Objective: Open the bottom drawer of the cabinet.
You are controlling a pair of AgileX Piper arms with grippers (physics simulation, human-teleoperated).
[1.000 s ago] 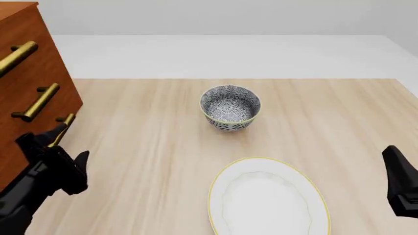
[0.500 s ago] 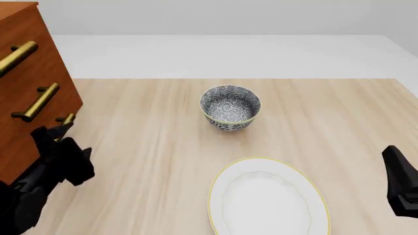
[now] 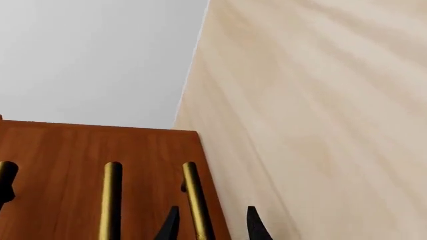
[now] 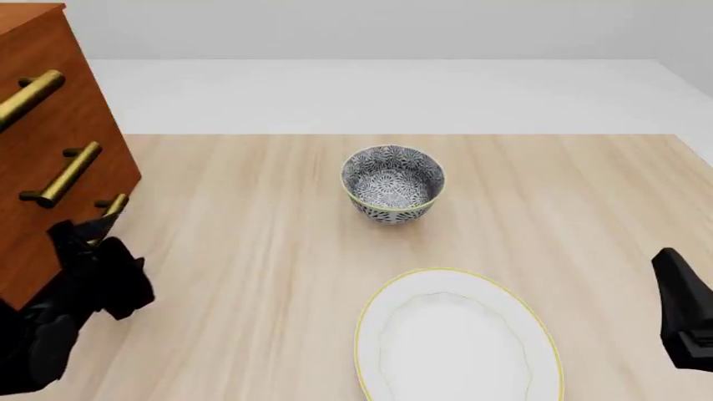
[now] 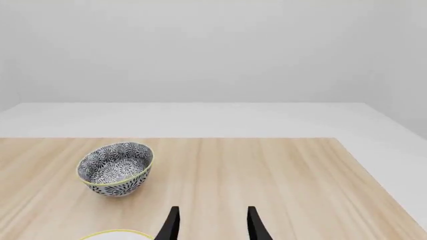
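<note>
Left claw [image 3: 209,225] astride the bottom drawer [image 3: 207,200] handle, tabletop [image 4: 256,251] alongside.

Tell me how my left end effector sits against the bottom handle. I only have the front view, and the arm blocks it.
Observer: In the left wrist view, the left end effector is open, with the bottom drawer's handle between its fingers.
Operator: Say whether the bar is centred.
Observer: It isn't. The bar sits nearer one finger, with a wider gap to the other.
Operator: Check the right end effector too.
Observer: The right wrist view shows the right end effector open and holding nothing. The bowl is ahead of it, off to one side.
</note>
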